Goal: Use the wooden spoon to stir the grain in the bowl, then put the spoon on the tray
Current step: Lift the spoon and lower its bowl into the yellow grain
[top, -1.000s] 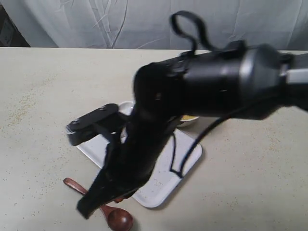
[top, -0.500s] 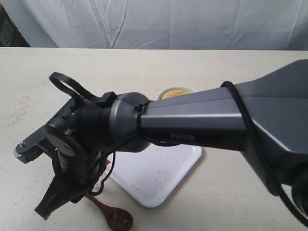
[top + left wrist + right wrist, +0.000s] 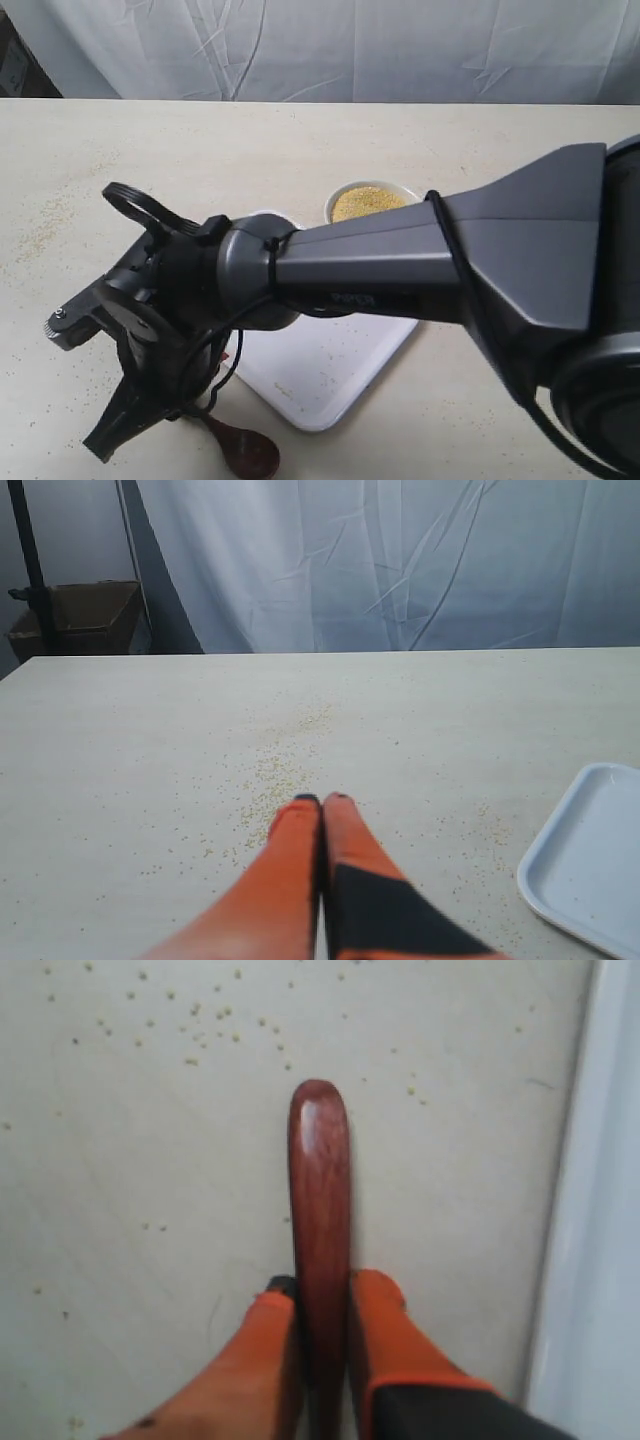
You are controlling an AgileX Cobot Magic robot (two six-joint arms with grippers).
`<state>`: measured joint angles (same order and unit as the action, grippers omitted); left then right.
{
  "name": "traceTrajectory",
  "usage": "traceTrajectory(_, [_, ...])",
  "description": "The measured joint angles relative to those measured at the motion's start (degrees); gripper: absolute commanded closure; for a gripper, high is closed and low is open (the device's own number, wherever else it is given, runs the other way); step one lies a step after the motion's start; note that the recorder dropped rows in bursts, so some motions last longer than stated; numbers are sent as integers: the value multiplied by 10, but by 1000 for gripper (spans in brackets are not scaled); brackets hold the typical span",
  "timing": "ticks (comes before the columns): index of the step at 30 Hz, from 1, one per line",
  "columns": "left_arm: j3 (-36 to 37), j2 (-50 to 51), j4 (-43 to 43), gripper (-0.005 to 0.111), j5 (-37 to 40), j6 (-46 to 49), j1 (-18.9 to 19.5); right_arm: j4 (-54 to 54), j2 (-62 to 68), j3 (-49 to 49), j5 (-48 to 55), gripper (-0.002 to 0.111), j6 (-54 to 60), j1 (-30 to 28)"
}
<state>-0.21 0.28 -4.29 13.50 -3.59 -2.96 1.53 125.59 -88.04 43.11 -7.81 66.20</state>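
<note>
The wooden spoon (image 3: 246, 452) lies on the table just off the tray (image 3: 340, 372), at its near left corner. Only the spoon's round end shows in the exterior view. My right arm (image 3: 400, 265) reaches across to it. In the right wrist view my right gripper (image 3: 322, 1285) is shut on the spoon's handle (image 3: 319, 1160), with an orange finger (image 3: 385, 1310) pressed to each side. The white bowl (image 3: 331, 207) with yellow grain (image 3: 368, 202) stands behind the tray. My left gripper (image 3: 322, 800) is shut on nothing, high over the table.
Loose grains (image 3: 275, 775) are scattered on the beige tabletop. The tray's rim (image 3: 600, 1260) runs close beside the spoon handle, and one tray corner (image 3: 595, 865) shows in the left wrist view. A white curtain (image 3: 320, 45) hangs behind the table.
My right arm has swung left across the tray and come down over the spoon's handle. The spoon's round end has stayed where it was.
</note>
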Motion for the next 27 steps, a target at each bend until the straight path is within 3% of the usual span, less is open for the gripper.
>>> traceTrajectory(7, [0, 0, 0, 107, 0, 0, 0, 19, -72, 0, 23, 108, -82, -44])
traceTrajectory(14, [0, 0, 0, 107, 0, 0, 0, 127, -152, -1, 22, 108, -242, -192])
traceTrajectory(21, [0, 0, 0, 107, 0, 0, 0, 182, -124, -1, -47, 108, -355, -360])
traceTrajectory(27, [0, 0, 0, 107, 0, 0, 0, 179, -59, -1, -83, 108, -412, -392])
